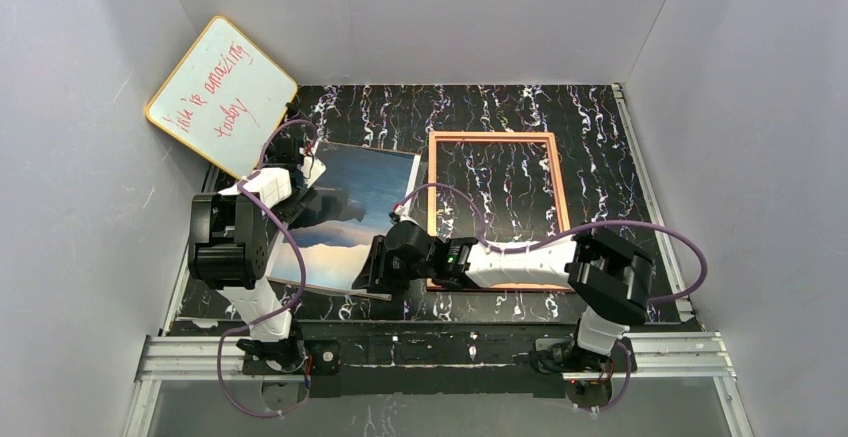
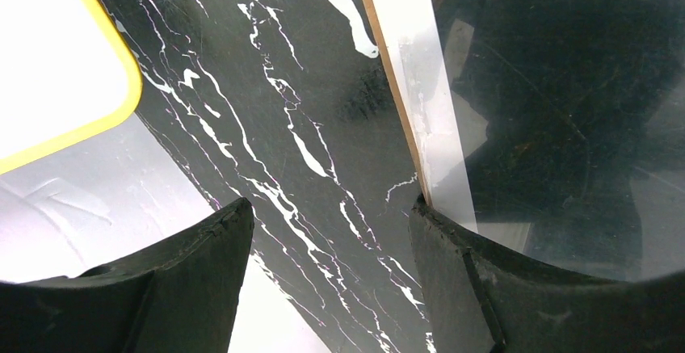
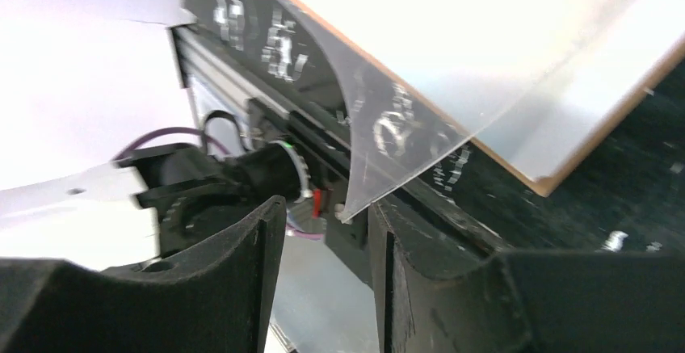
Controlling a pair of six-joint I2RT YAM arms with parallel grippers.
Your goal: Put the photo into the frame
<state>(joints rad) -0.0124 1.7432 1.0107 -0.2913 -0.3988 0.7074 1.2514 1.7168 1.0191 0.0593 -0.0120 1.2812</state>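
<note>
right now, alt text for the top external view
A seascape photo lies face up on the black table, left of the empty pink frame. The left gripper is at the photo's left edge, the right gripper at its near edge.

top: high behind near edge, looking down on whole table (image 1: 600,117) | wrists: close, low over the photo's (image 1: 360,207) left edge and near right corner | shared: photo, table
</note>
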